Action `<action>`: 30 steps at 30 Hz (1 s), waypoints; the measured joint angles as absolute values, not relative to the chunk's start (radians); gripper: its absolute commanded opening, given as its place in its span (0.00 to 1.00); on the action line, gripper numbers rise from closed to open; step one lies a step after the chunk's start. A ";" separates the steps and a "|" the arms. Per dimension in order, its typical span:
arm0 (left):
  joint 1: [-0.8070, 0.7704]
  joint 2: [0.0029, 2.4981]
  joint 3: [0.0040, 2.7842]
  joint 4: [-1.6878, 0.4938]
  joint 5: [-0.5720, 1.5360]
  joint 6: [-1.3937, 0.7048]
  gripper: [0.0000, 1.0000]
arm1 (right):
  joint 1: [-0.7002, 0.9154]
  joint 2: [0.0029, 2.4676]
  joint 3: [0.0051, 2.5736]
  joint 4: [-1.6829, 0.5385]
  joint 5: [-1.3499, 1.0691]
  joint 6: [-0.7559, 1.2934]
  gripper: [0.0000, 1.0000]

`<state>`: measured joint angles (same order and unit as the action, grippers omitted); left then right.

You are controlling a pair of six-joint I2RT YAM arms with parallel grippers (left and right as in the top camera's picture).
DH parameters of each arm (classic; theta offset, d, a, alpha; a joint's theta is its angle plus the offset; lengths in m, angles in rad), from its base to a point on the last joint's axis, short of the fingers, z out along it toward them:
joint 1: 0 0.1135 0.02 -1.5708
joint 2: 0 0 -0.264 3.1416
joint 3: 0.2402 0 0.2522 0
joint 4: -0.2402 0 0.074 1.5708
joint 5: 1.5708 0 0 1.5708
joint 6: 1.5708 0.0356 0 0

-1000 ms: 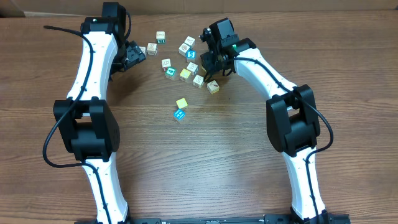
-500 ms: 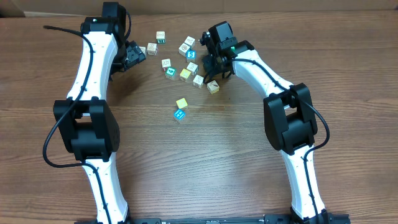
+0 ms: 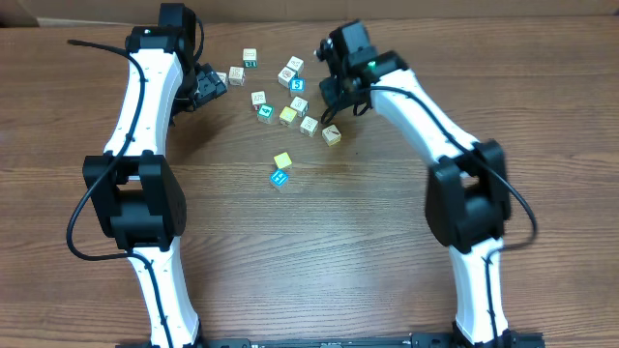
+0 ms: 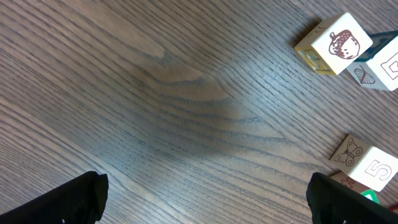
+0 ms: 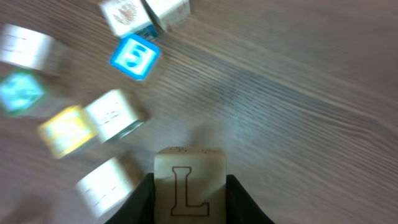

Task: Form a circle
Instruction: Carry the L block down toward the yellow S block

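No circle shows; several small cubes (image 3: 288, 115) lie in a loose cluster at the far middle of the table. A yellow cube (image 3: 282, 160) and a blue cube (image 3: 279, 178) sit apart, nearer the front. My right gripper (image 5: 189, 200) is shut on a pale wooden cube marked L (image 5: 189, 183), at the cluster's right edge (image 3: 334, 100). Left of it lie a blue cube with a 5 (image 5: 134, 56) and a yellow cube (image 5: 65, 130). My left gripper (image 4: 208, 202) stands open over bare wood, left of the cluster (image 3: 208, 87). An acorn cube (image 4: 336, 43) lies ahead to its right.
The wooden table (image 3: 319, 261) runs toward the front beyond the cubes. A cube with a 5 and a butterfly face (image 4: 367, 167) sits close to the left gripper's right finger (image 4: 351, 202). A tan cube (image 3: 331, 135) lies just in front of the right gripper.
My right gripper has shut on the L cube, and the right arm's elbow has swung to the right. The left arm has not moved.
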<state>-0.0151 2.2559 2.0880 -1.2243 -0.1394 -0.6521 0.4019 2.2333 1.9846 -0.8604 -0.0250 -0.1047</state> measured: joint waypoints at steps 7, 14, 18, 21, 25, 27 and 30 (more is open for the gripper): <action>-0.015 2.256 2.088 -1.224 -0.139 -0.652 1.00 | 0.402 2.066 2.006 -1.100 -0.111 -0.104 0.18; -0.015 2.256 2.088 -1.224 -0.139 -0.652 1.00 | 0.408 2.069 1.912 -1.167 -0.216 -0.104 0.18; -0.015 2.256 2.088 -1.224 -0.139 -0.652 1.00 | 0.421 2.071 1.825 -1.148 -0.236 -0.092 0.18; -0.015 2.256 2.088 -1.225 -0.139 -0.652 0.99 | 0.433 2.073 1.768 -1.119 -0.244 -0.076 0.19; -0.015 2.256 2.088 -1.224 -0.139 -0.652 1.00 | 0.456 2.074 1.722 -1.100 -0.248 -0.064 0.19; -0.015 2.256 2.088 -1.224 -0.139 -0.652 0.99 | 0.476 2.074 1.710 -1.100 -0.249 -0.059 0.19; -0.015 2.256 2.088 -1.224 -0.139 -0.652 0.99 | 0.501 2.074 1.708 -1.093 -0.251 -0.057 0.20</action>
